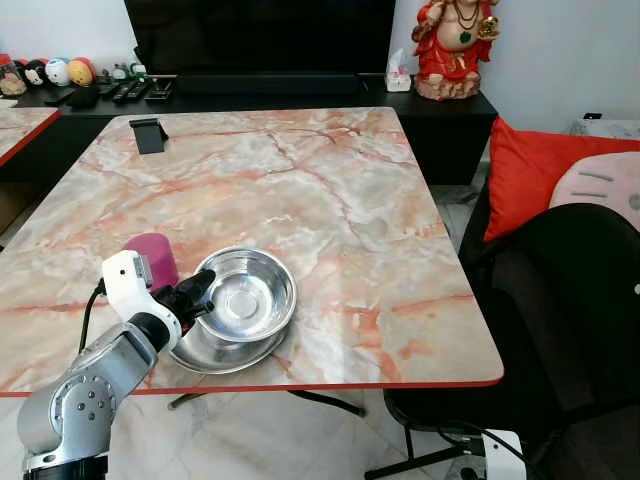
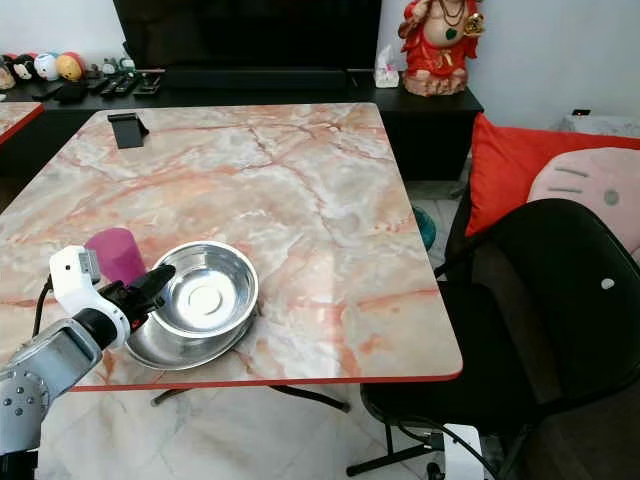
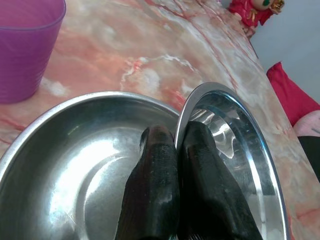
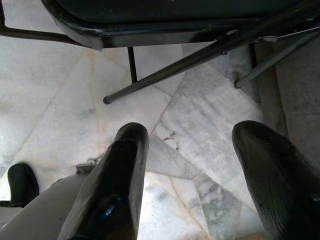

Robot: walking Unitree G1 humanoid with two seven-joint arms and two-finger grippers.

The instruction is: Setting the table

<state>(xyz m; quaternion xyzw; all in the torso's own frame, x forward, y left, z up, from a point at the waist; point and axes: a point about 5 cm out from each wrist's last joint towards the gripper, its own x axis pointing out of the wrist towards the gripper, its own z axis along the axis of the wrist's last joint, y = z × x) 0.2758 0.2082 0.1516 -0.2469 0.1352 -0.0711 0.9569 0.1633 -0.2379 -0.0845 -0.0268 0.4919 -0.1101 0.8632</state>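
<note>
Far left there's a purple plastic cup [image 1: 152, 259] standing upright on the desk [image 1: 330, 200], just beside the left hand [image 1: 200, 293]. That hand is pinched tight on the near rim of a shiny round steel bowl [image 1: 246, 295], tilted and held above a second, wider bowl [image 1: 215, 351] near the desk's front edge. Desk top is glossy pinkish marble. The right hand [image 4: 192, 165] hangs over the pale stone floor [image 4: 60, 95], fingers wide apart.
</note>
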